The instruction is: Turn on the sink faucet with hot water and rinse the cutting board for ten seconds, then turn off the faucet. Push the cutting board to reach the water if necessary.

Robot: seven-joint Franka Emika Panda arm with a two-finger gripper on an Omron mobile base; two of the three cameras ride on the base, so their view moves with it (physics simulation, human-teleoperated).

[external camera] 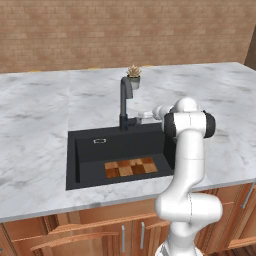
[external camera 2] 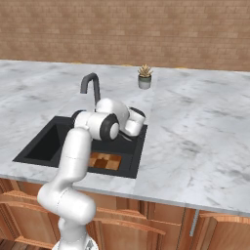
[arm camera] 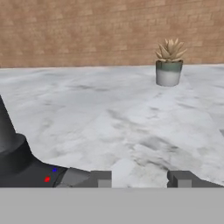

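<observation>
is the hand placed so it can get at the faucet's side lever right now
Probably yes. The hand sits level with the faucet base, its left fingertip right beside the lever with the red and blue dots. Nothing stands between them; the potted plant is well behind.

A tall dark grey metal faucet (external camera: 124, 100) with a curved gooseneck spout stood upright at the back rim of the basin, its spout arching forward over it. At its base a short side lever (arm camera: 72, 177), marked with a small red dot and a blue dot, stuck out sideways. The rectangular matte black sink (external camera: 90, 160) sat sunk in the marble counter, a small silver overflow slot on its rear wall. A flat wooden cutting board (external camera: 131, 167) with light and dark brown checks lay on the basin floor, toward the front right.
</observation>
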